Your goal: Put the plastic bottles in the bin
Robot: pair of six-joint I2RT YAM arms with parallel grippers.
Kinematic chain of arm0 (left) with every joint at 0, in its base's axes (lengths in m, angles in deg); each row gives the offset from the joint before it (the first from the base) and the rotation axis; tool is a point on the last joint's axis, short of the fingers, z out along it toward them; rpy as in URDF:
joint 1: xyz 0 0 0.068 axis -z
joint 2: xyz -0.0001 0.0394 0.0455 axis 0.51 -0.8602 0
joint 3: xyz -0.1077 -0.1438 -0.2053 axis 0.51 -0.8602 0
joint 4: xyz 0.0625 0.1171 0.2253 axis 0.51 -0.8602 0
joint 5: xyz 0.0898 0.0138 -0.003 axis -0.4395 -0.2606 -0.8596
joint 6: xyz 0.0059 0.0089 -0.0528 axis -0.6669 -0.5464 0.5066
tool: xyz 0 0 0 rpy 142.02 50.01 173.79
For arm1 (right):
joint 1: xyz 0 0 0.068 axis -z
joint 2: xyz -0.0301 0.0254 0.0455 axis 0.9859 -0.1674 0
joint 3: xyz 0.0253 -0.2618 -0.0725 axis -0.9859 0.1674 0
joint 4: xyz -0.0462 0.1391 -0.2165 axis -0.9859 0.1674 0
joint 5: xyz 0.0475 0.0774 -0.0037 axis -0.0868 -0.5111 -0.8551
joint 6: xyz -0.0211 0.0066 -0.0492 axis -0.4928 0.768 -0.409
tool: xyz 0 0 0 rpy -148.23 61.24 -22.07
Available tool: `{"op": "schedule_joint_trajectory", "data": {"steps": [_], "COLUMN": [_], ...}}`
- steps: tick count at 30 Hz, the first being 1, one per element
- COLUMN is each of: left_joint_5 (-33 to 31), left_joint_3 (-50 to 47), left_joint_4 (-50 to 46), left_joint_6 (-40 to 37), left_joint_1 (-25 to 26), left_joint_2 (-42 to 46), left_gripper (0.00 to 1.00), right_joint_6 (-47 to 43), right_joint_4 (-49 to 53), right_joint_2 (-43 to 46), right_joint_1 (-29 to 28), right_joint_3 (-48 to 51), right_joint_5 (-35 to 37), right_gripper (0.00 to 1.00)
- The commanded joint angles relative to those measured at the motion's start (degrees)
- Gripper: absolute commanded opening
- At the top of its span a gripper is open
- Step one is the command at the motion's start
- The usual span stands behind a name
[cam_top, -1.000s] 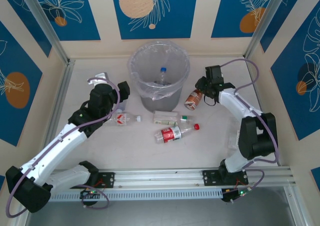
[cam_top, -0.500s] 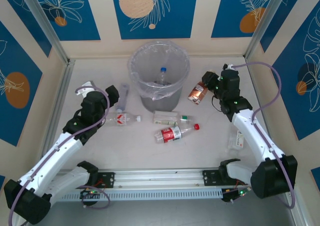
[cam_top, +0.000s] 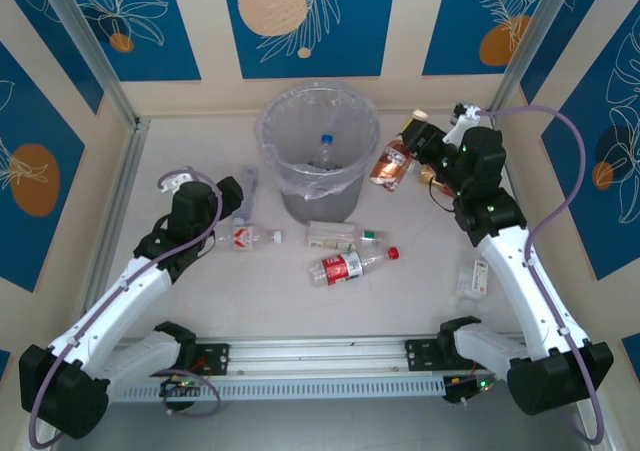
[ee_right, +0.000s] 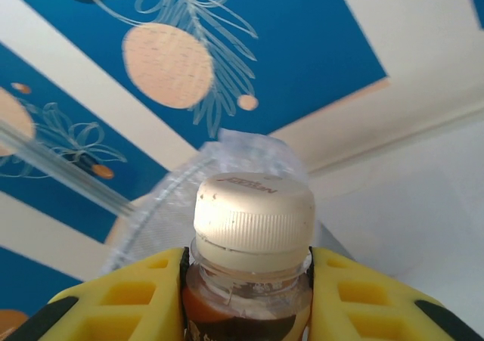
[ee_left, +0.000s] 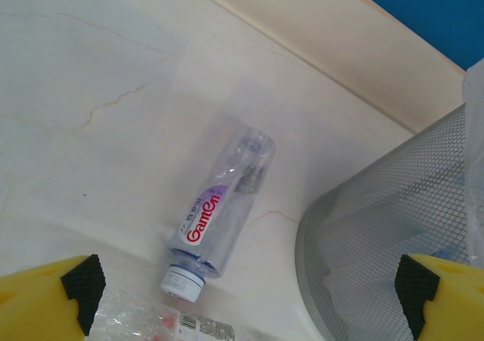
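- Right gripper (cam_top: 405,154) is closed on the brown bottle (cam_top: 389,165) — yellow fingers (ee_right: 144,296) clamp it just under its white cap, one on each side.
- Brown bottle is up off the table (cam_top: 200,301), tilted, just right of the bin (cam_top: 275,121) rim and outside it. In the right wrist view the bin's bag rim sits behind the cap, blurred.
- Left gripper (cam_top: 243,183) is wide open and holds nothing — it hovers left of the bin, over the purple-label bottle (ee_left: 219,209).
- That bottle lies flat on the table, white cap toward the gripper, near the bin's mesh wall but not touching it.
- Blue-cap bottle (cam_top: 325,151) is inside the bin.
- On the table in front of the bin, all lying flat: red-label bottle (cam_top: 246,236), green-cap bottle (cam_top: 340,235), and red-cap bottle (cam_top: 350,265) just nearer the arm bases.
- Clear bottle (cam_top: 473,279) lies beside the right arm, well apart from the others.
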Motion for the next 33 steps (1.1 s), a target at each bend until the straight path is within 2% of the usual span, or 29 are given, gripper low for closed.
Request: {"op": "schedule_joint_trajectory", "data": {"steps": [1, 6, 11, 20, 25, 30, 33], "left_joint_5": [2.0, 2.9, 5.4, 7.2, 7.7, 7.8, 8.3], "left_joint_3": [0.5, 0.1, 0.0, 0.7, 1.0, 1.3, 1.6], "left_joint_4": [2.0, 1.7, 2.0, 0.2, 0.2, 0.4, 0.3], "left_joint_6": [0.6, 0.9, 0.7, -0.6, -0.7, -0.7, -0.8], "left_joint_1": [-0.8, -1.0, -1.2, -1.4, -1.5, -1.7, -1.7], "left_joint_2": [-0.4, -0.9, -1.3, -1.8, -2.2, -2.9, -3.5], "left_gripper": [1.0, 1.0, 1.0, 1.0, 1.0, 1.0, 1.0], "right_joint_6": [-0.4, 3.9, 3.1, -7.9, -12.1, -18.9, -23.2], "right_joint_4": [-0.8, -3.6, -4.5, -4.6, 0.8, 3.5, 9.4], "right_joint_2": [-2.6, -9.8, -17.8, -28.4, -33.7, -37.0, -39.9], "right_joint_1": [-0.9, -2.1, -4.6, -8.9, -9.3, -10.8, -11.9], "right_joint_3": [-5.8, -13.4, -19.9, -26.9, -32.9, -34.0, -37.6], "right_joint_5": [-6.6, -14.2, -14.3, -4.9, -0.6, 5.0, 7.6], "right_gripper": [0.35, 0.35, 0.35, 0.35, 0.35, 0.35, 0.35]}}
